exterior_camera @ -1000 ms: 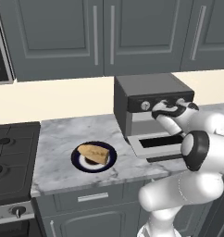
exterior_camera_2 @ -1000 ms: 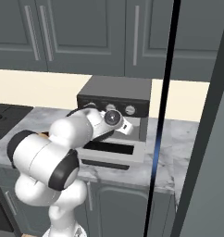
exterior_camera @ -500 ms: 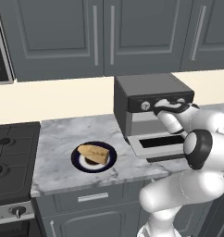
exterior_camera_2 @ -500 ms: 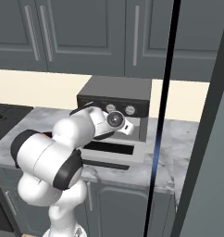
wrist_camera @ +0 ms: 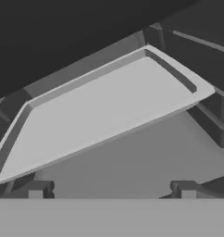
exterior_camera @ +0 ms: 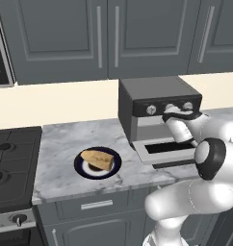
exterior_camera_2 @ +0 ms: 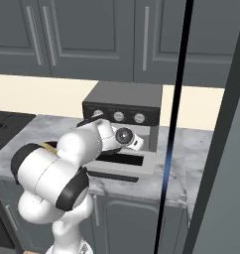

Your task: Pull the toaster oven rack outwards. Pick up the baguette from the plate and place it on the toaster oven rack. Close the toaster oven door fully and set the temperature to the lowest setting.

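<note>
While the white arm is reaching across the counter, its gripper (wrist_camera: 112, 187) is pointing into the mouth of the toaster oven (exterior_camera: 159, 103), with its two dark fingertips (wrist_camera: 36, 189) standing spread as wide as they go and gripping nothing. Seen from the hand, the toaster oven rack (wrist_camera: 100, 109) is lying just ahead of the tips as a pale flat tray with a raised lip, sitting inside the dark cavity; whether the tips are touching it cannot be told. The toaster oven door (exterior_camera: 167, 150) is hanging open, lying flat out in front of the oven over the countertop (exterior_camera: 60, 144). Three round silver knobs (exterior_camera: 151, 110) are sitting in a row on the black strip above the opening. The baguette (exterior_camera: 97, 159) is resting on the plate (exterior_camera: 82, 168), well to the left of the oven on the grey marble top. A black stove (exterior_camera: 10, 163) is adjoining the counter further left. Dark grey cabinets (exterior_camera: 99, 38) are hanging above a cream wall, and matching cabinets are standing below the counter.
</note>
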You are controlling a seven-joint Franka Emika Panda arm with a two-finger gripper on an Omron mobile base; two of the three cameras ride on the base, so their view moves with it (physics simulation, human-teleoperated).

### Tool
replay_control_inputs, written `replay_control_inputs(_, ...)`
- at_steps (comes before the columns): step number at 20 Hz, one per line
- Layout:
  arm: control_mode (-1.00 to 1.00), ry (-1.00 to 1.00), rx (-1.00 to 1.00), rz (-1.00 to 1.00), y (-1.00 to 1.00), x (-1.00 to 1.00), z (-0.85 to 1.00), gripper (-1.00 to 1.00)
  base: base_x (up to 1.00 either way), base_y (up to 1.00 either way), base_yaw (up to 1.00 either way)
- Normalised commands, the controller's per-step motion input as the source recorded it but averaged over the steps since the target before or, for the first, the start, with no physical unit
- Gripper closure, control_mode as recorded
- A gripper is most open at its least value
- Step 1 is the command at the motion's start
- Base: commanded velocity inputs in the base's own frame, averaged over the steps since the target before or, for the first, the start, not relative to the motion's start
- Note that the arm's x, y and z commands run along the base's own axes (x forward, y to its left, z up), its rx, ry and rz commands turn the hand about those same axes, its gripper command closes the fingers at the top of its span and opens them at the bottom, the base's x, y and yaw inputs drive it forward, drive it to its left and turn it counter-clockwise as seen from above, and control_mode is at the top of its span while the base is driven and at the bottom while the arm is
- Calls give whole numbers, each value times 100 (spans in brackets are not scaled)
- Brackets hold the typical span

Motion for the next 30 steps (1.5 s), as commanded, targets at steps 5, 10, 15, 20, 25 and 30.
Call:
replay_control_inputs(5, -100, -9, 1, -4, 0, -20, -6, -100, 0, 0, 0)
replay_control_inputs(10, -100, -11, 5, -1, 0, 0, 0, -100, 0, 0, 0)
replay_control_inputs(15, -100, -4, 4, 0, 0, 0, -1, -100, 0, 0, 0)
replay_control_inputs(20, -100, -1, 0, -1, 0, 4, -3, -100, 0, 0, 0)
replay_control_inputs(25, -100, -1, 0, -3, 0, 8, 0, -100, 0, 0, 0)
replay_control_inputs(30, -100, 0, 0, -2, 0, 12, 0, -100, 0, 0, 0)
